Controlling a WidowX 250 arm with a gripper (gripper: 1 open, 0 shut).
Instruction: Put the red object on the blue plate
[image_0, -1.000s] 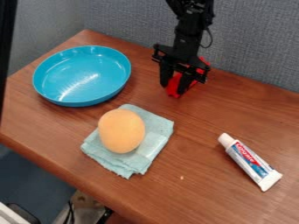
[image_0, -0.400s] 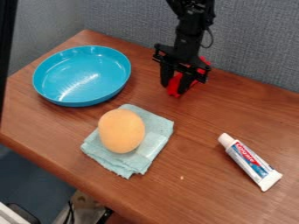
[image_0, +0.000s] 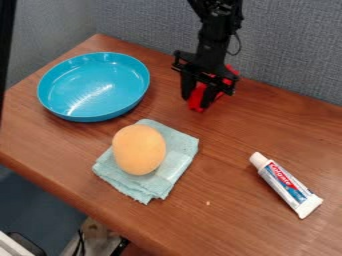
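The red object (image_0: 202, 97) is a small bright red block standing low at the back middle of the wooden table. My gripper (image_0: 203, 99) points straight down over it, its black fingers (image_0: 186, 82) pressed against both sides of the block, so it is shut on it. The block's lower end is at the table surface; I cannot tell whether it touches. The blue plate (image_0: 78, 96), a round turquoise dish with a raised rim, sits to the left of the gripper with nothing in it.
An orange ball (image_0: 139, 148) rests on a pale teal cloth (image_0: 170, 168) in front of the gripper. A white toothpaste tube (image_0: 287, 184) lies at the front right. The table's edge runs close along the front left.
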